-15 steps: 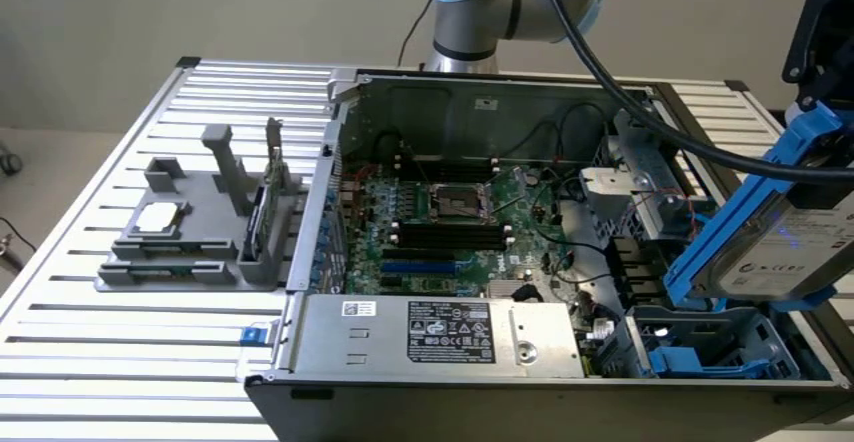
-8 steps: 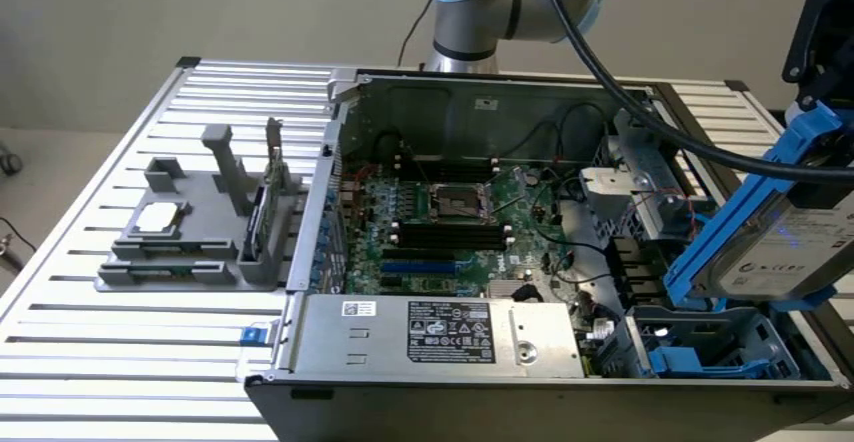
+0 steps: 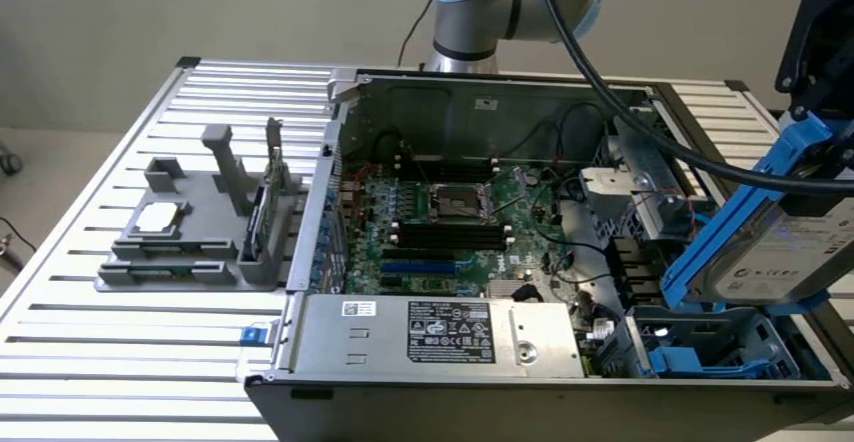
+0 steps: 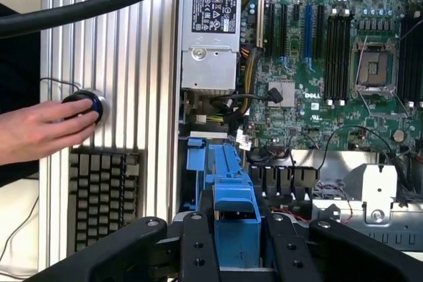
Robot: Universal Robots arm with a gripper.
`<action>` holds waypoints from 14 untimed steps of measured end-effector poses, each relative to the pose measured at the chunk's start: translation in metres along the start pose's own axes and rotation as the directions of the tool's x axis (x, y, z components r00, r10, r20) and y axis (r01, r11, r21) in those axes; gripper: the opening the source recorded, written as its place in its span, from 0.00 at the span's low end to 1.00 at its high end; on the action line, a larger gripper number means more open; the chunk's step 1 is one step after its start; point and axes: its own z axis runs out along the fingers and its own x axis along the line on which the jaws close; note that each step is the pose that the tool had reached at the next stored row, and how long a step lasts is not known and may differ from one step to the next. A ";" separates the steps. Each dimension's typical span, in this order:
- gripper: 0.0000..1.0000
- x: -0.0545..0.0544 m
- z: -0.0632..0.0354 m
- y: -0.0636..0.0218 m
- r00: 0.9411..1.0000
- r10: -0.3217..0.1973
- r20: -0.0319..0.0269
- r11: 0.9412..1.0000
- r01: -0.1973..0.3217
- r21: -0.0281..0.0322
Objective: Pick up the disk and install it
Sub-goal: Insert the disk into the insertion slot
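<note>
Blue-framed disk (image 3: 781,257), long axis steep diag.

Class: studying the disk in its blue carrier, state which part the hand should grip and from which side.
Grip the short end of the blue carrier across its thin sides, coming from above. The disk is flat and tilted steeply, and the hand holds it so: its lower end hangs free toward the drive bay.

disk (image 3: 787,252) | silver-grey drive, white label, blue carrier | steeply tilted, aloft | above open computer case (image 3: 534,412)
</note>
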 end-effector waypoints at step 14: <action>0.33 0.000 0.0085 0.0010 1.000 0.000 0.000 1.000 0.000 0.010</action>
